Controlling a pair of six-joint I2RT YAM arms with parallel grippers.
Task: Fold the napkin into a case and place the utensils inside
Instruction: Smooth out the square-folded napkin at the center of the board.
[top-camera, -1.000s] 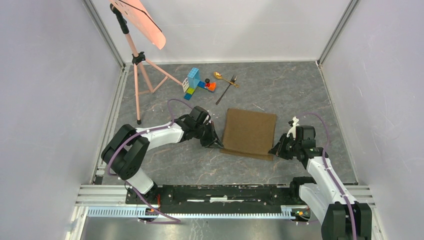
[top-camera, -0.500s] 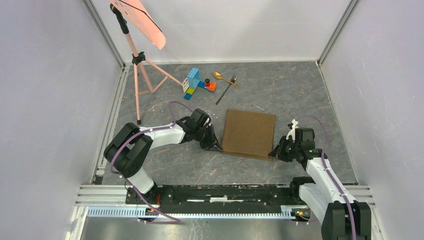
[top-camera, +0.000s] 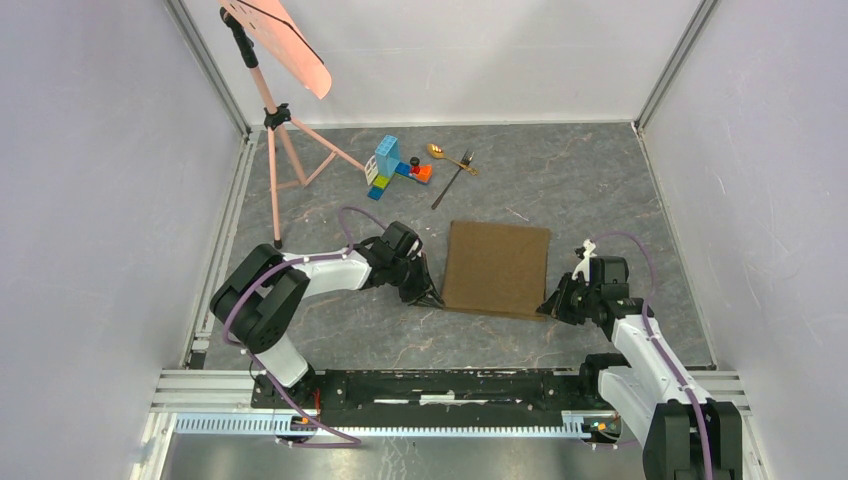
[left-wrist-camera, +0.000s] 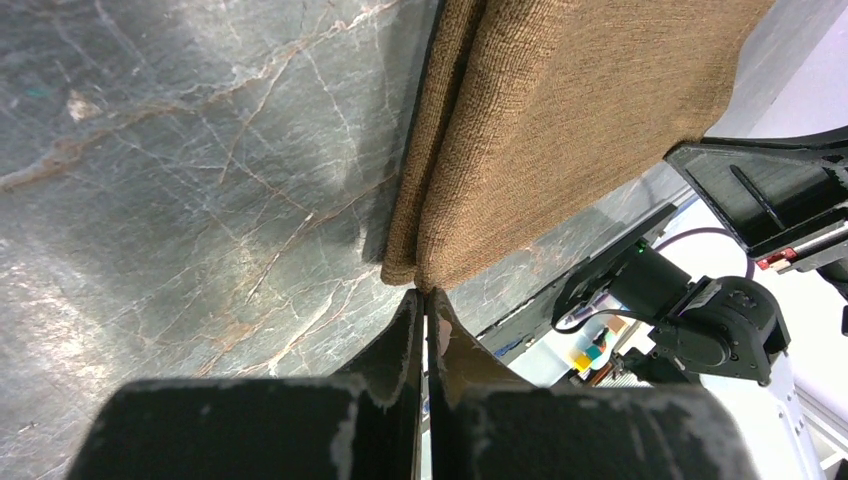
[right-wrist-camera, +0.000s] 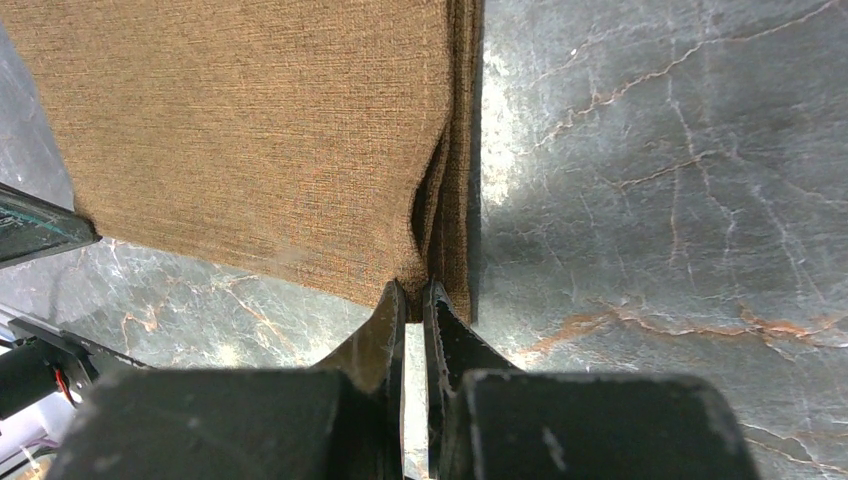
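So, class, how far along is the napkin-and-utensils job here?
Done: the napkin lies doubled, its layers showing at the near corners. In hand: the left gripper and right gripper each pinch a near corner. To do: the spoon and fork lie at the far side by the blocks, not yet inside.

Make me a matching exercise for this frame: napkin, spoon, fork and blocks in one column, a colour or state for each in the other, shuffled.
Things
1. napkin
2. spoon
3. fork
4. blocks

Colour or state
A. shiny gold
B. many colours, stacked together
C. brown, doubled over in two layers
D. thin and dark

Pairs: 1-C, 2-A, 3-D, 4-B
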